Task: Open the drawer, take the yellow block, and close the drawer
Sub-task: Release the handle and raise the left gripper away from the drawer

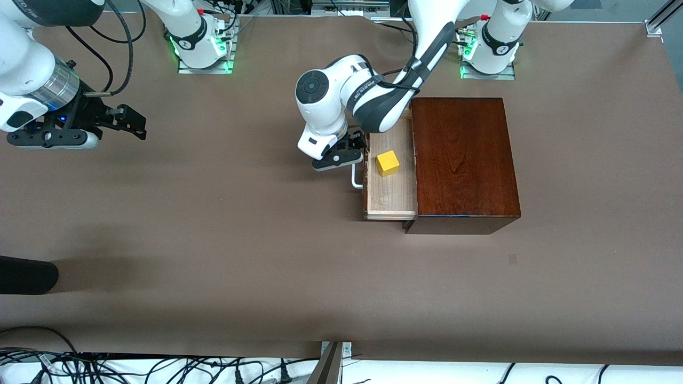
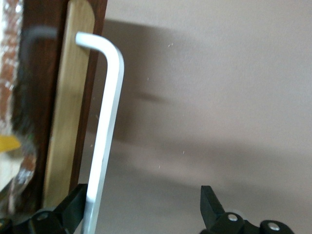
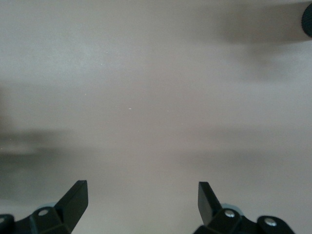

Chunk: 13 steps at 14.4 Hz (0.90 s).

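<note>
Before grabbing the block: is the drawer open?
Open: the drawer sticks out of the box, yellow block exposed inside.

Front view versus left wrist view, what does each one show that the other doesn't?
Only the front view shows the whole dark wooden box, the full open drawer with the whole yellow block in it, and the right gripper, open, waiting over bare table toward the right arm's end. Only the left wrist view shows the left gripper with its jaws open, one finger right beside the white handle. Both show the handle, the drawer front, the left gripper and the brown table.
</note>
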Each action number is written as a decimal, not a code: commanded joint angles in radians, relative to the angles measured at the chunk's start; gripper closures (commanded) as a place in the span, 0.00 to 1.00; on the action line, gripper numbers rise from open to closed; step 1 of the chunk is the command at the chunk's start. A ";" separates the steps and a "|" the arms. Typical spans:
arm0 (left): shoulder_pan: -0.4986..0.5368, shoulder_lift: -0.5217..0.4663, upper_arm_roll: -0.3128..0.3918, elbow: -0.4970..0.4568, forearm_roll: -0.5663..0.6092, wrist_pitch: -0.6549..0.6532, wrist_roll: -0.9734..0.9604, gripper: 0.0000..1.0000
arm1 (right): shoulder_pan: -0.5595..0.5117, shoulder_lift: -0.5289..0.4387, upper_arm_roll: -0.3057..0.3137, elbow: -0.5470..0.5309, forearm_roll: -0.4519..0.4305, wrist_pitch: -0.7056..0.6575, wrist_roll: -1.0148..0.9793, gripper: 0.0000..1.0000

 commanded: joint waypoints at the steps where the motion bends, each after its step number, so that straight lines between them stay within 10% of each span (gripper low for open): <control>1: -0.025 -0.026 -0.027 0.036 -0.069 -0.036 -0.045 0.00 | 0.005 -0.021 0.002 -0.019 0.005 0.011 0.017 0.00; 8: 0.103 -0.196 -0.105 0.029 -0.086 -0.209 -0.036 0.00 | 0.005 -0.024 0.012 -0.017 0.005 0.011 0.028 0.00; 13: 0.376 -0.361 -0.216 -0.044 -0.086 -0.336 0.149 0.00 | 0.005 -0.024 0.055 -0.010 0.005 0.010 0.103 0.00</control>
